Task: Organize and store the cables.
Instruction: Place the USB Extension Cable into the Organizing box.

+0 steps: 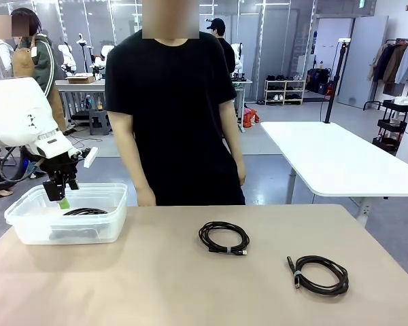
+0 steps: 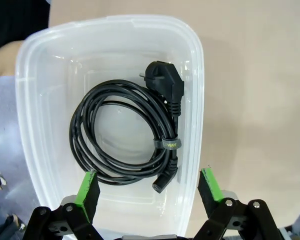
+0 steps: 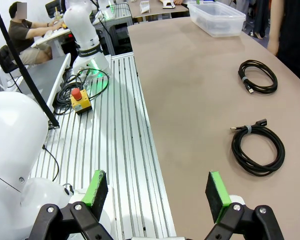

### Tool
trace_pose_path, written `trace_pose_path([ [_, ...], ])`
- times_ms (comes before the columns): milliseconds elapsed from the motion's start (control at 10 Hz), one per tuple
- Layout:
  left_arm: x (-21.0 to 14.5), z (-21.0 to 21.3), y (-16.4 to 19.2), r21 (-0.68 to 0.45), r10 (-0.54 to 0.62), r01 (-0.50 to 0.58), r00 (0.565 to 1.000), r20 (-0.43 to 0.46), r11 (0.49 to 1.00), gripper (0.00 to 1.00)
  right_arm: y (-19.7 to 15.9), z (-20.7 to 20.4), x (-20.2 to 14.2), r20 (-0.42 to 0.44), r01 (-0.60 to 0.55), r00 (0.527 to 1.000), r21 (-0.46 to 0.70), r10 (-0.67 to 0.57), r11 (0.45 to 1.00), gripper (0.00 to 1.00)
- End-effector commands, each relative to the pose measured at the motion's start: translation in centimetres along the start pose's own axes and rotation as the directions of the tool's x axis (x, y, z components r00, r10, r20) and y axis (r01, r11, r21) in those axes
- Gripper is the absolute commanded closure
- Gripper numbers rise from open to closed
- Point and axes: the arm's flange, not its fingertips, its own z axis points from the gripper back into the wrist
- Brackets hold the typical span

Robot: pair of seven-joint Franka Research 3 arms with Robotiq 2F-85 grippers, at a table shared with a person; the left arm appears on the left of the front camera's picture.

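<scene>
Wide open and empty above the clear tub [image 1: 34, 229] at the counter's [image 1: 156, 285] left end: the left pincer [image 2: 148, 173]. Inside the tub, one coiled cable [image 2: 167, 145] (chunky plug, strap round the loops). On the bare counter, a middle cable [image 1: 226, 250] and a right-hand cable [image 1: 341, 277], well apart. Beyond the counter's edge, right pincer [image 3: 156, 174] likewise spread wide, holding nothing.

Robotics lab; white arm [image 1: 20, 112], worktables [image 1: 340, 163].
</scene>
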Motion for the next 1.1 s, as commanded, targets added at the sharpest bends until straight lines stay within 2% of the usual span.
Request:
trace_pose_path([
  [0, -1.0, 2.9, -3.6, -0.044, 0.096, -0.09, 0.984, 0.148, 0.995, 0.0, 0.0, 0.3, 0.1, 0.011, -0.017, 1.0, -0.003, 0.017, 1.0, 0.0],
  [100, -2.1, 3.8, -5.8, -0.074, 0.147, -0.134, 0.964, 0.221, 0.988, 0.0, 0.0, 0.3, 0.1, 0.011, -0.017, 1.0, -0.003, 0.017, 1.0, 0.0],
  [300, -4.2, 5.7, -11.5, -0.053, 0.189, -0.182, 0.925, 0.329, 0.982, 0.0, 0.0, 0.3, 0.1, 0.011, -0.017, 1.0, -0.003, 0.017, 1.0, 0.0],
  [500, -6.1, 6.4, -15.8, -0.1, 0.246, -0.227, 0.836, 0.49, 0.969, 0.0, 0.0, 0.3, 0.1, 0.011, -0.017, 1.0, -0.003, 0.017, 1.0, 0.0],
  [600, -7.0, 6.1, -17.5, -0.055, 0.231, -0.248, 0.772, 0.593, 0.967, 0.0, 0.0, 0.3, 0.1, 0.011, -0.017, 1.0, -0.003, 0.017, 1.0, 0.0],
  [700, -7.9, 5.1, -18.4, -0.048, 0.234, -0.267, 0.726, 0.646, 0.962, 0.0, 0.0, 0.3, 0.1, 0.011, -0.017, 1.0, -0.003, 0.017, 1.0, 0.0],
  [800, -9.4, 4.3, -20.9, -0.031, 0.227, -0.281, 0.702, 0.674, 0.959, 0.0, 0.0, 0.3, 0.1, 0.011, -0.017, 1.0, -0.003, 0.017, 1.0, 0.0],
  [1000, -10.8, 2.3, -23.3, -0.03, 0.196, -0.247, 0.682, 0.705, 0.969, 0.0, 0.0, 0.3, 0.1, 0.011, -0.017, 1.0, -0.003, 0.017, 1.0, 0.0],
])
